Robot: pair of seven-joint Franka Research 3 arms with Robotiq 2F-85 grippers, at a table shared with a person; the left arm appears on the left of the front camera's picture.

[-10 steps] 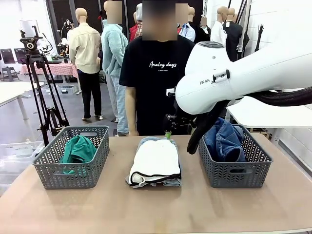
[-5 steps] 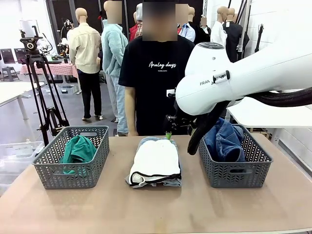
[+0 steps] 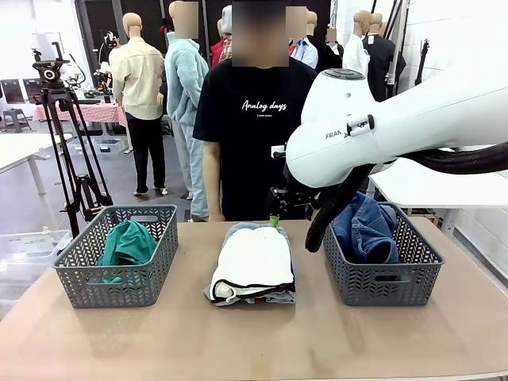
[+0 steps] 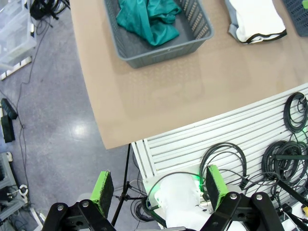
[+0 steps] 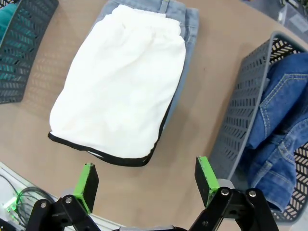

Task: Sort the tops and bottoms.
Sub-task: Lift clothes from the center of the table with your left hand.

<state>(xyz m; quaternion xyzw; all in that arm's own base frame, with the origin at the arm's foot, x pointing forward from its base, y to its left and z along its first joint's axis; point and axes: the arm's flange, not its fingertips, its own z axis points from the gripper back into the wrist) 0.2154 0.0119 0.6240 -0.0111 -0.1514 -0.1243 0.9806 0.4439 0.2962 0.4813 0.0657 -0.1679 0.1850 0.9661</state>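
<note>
The teal-green shirt in the left basket is what my coming move turns on. A white pair of shorts with black trim lies folded in the middle of the table [image 3: 238, 341], flat on top of the pale light-blue shorts [image 3: 240, 229], between the left basket [image 3: 119, 290], which holds the teal-green shirt [image 3: 127, 242], and the right basket [image 3: 381, 282], which holds the dark blue jeans [image 3: 365, 230]. My right gripper [image 5: 147, 180] hangs above this middle pile, by the front view over its far end, with the green pads spread wide and nothing between them. In the right wrist view the white pair lies straight ahead of those fingers. Its long axis runs near to far across the table, with the trimmed hem at the near end, so the line between my fingers crosses its width rather than its length. The light-blue shorts show only as a denim strip along the white pair's far and right edges. My left gripper [image 4: 159, 186] is also wide open and empty, but it sits high off the near-left corner of the table, well apart from the pile, so I judge the right arm much the nearer. I reckon the white pair belongs in the right basket with the jeans. The risk is pinching the denim beneath along with the white pair.
</note>
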